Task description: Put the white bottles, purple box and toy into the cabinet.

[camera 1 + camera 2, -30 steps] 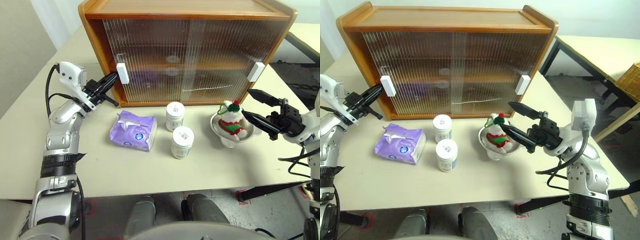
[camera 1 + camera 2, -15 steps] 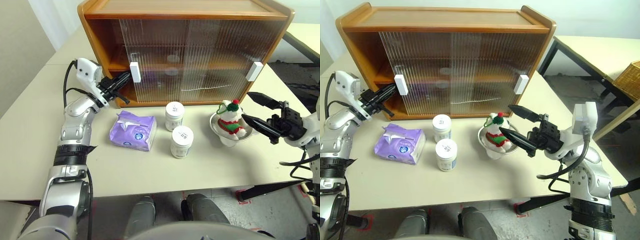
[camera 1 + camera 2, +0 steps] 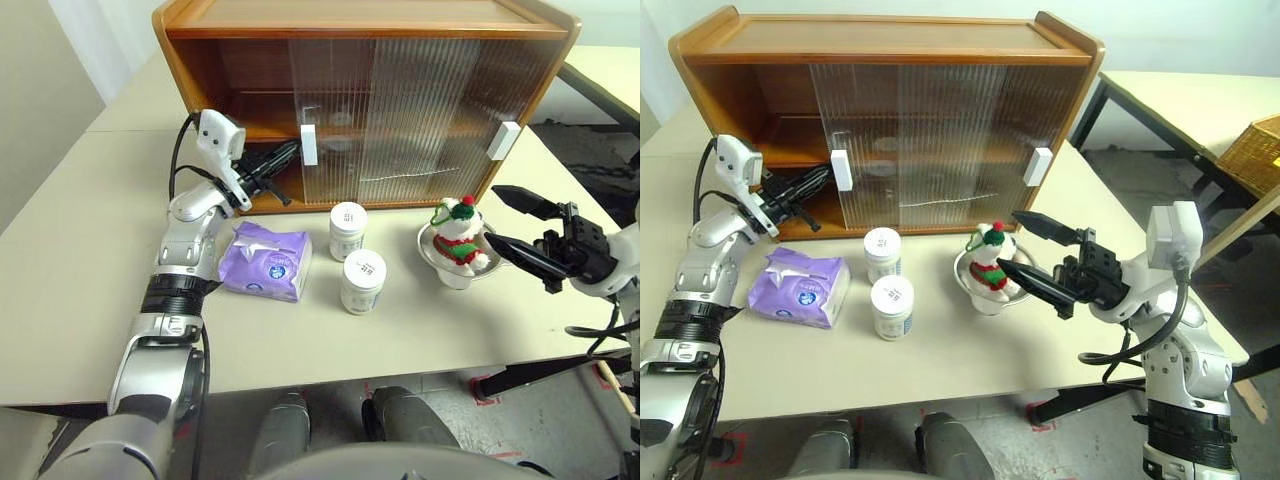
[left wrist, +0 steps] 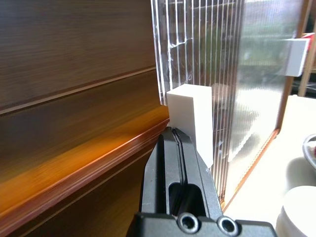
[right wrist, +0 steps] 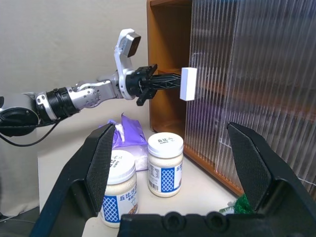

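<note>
The left gripper (image 3: pixel 291 150) was closed tight with nothing in it, and its tips pressed against the white handle (image 3: pixel 309 144) of the cabinet's (image 3: pixel 365 20) left sliding door, which stood partly open so the left end of the shelves showed. On the table (image 3: pixel 60 270) in front of the cabinet, the purple box (image 3: pixel 266 262) lay at 9 o'clock from the two white bottles (image 3: pixel 348 231), and the toy (image 3: pixel 460 238) sat in a shiny bowl (image 3: pixel 452 275) at 3 o'clock from them. The right gripper (image 3: pixel 511 222) had its fingers wide apart and held nothing, just beside the toy at its 3 o'clock.
</note>
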Available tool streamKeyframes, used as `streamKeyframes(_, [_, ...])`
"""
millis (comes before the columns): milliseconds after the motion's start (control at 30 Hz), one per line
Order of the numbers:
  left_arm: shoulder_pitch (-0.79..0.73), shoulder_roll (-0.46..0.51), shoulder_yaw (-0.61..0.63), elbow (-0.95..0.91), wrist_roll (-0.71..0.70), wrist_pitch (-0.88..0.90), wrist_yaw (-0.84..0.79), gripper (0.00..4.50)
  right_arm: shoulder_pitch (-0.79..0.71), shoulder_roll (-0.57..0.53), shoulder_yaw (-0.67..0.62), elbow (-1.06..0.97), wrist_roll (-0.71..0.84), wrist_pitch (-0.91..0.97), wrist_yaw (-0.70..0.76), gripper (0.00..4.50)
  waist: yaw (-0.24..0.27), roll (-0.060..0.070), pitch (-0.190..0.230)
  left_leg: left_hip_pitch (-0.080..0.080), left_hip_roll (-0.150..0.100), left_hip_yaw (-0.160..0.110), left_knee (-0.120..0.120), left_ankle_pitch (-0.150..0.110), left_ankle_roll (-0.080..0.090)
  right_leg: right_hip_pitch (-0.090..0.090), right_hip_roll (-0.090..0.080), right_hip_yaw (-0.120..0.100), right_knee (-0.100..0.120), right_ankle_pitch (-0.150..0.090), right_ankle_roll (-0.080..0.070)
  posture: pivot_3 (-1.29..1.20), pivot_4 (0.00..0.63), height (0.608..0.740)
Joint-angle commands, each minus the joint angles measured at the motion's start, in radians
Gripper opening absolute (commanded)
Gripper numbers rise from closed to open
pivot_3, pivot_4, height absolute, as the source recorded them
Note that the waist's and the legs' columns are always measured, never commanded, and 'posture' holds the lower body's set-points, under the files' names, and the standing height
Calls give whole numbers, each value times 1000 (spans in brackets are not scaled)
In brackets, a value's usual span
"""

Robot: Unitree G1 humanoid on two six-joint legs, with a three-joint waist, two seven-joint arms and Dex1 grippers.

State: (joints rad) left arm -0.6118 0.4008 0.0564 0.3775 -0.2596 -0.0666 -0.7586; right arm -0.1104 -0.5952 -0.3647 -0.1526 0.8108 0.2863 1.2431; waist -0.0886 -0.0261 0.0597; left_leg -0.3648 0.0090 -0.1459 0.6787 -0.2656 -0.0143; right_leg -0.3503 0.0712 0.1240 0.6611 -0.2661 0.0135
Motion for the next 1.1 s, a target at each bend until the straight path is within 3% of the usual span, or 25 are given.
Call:
streamKeyframes(33, [-35,-38,-33,24,21,-11,-2,34,6,-6,24,-26,1,9,-4,4500,-1,0,0,0,0,0,0,0,0,0,0,0,0,0,0,-200,37,740])
streamKeyframes(700, [-162,-145,-73,166,56,-42,-7,34,36,-22,16,-58,13,18,-34,4500,-24,0,0,-3,-1,1,0,-3,6,2,-1,2,-12,2,7,-242,33,740])
streamKeyframes(1067, [-124,-115,-63,113,66,-7,-5,34,24,-26,22,-45,11,15,-31,4500,-33,1,0,-4,-2,3,1,-4,6,2,-1,2,-12,2,8,-234,30,740])
streamKeyframes(1100, [-112,-100,-57,96,64,0,-6,397,23,-26,23,-43,10,15,-31,4500,-36,1,-1,-4,-2,3,1,-4,6,2,-1,2,-12,2,8,-234,30,740])
